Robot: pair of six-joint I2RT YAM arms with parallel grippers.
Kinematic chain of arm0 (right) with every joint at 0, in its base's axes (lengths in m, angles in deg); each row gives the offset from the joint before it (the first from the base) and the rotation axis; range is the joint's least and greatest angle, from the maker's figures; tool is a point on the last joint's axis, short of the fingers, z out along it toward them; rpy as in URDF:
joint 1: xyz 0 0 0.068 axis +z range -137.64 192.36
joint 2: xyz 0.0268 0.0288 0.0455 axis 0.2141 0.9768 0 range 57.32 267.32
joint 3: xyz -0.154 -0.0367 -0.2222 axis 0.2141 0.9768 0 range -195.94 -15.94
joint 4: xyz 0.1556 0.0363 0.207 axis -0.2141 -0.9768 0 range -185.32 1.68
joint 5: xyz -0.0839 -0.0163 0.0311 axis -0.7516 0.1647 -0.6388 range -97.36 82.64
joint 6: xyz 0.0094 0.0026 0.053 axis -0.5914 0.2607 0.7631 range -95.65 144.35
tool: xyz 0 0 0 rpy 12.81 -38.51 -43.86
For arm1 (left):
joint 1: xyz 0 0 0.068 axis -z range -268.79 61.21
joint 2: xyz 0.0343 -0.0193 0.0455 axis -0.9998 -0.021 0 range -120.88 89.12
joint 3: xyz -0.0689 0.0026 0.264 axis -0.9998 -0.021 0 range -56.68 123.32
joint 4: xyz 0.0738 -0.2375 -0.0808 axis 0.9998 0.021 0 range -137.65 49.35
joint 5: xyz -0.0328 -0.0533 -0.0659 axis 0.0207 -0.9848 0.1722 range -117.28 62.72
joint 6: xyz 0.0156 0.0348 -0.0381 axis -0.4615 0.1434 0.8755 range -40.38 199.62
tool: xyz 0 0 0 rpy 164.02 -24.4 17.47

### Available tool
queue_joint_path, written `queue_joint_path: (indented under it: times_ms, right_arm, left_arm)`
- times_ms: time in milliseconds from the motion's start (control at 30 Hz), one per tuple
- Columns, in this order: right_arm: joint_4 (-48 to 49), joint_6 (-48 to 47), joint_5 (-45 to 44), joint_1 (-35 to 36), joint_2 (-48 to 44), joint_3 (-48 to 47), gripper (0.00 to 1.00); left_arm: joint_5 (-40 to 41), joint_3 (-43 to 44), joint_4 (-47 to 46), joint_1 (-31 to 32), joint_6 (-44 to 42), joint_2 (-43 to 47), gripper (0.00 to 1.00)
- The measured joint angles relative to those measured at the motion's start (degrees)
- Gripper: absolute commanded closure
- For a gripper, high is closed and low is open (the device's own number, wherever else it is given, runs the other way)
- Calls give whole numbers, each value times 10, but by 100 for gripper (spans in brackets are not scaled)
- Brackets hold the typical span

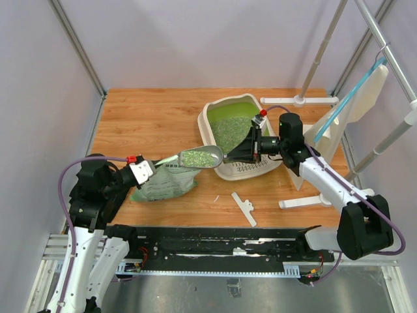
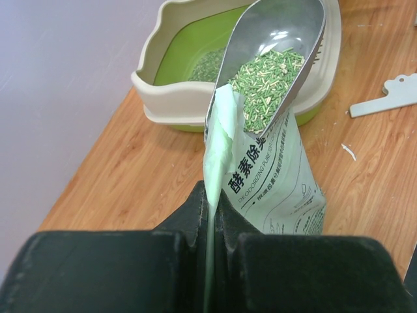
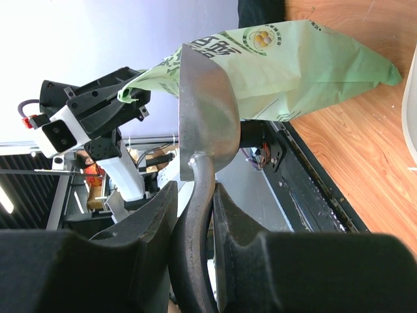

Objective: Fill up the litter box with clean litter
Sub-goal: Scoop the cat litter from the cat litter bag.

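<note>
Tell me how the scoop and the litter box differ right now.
The scoop is silver metal; the litter box is cream plastic, green inside. The scoop is held up by the right tool; the litter box sits on the table. The scoop is much smaller than the litter box. Both hold green litter.

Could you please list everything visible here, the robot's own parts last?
litter box: one, cream-white with green inside, far right of centre on the table
clean litter: two lots, pale green, in the litter box and on the scoop
scoop: one, silver, held between bag and litter box
bag: one, light green, printed, near left
plastic strip: one, white, loose in front of the litter box
table: one, wood-brown
left gripper: one, black, shut on the bag's edge
right gripper: one, black, shut on the scoop's handle
</note>
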Motion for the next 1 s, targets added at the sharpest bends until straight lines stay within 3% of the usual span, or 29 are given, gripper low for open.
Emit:
queue_joint_path:
  times_ms: [567, 1000]
  right_arm:
    - [-51, -12, -33, -62, -58, -2, 99]
    - [-131, -55, -136, -121, -91, -5, 99]
  left_arm:
    - [-4, -39, -34, 0, 13, 28, 100]
    - [-4, -113, -98, 0, 63, 95, 99]
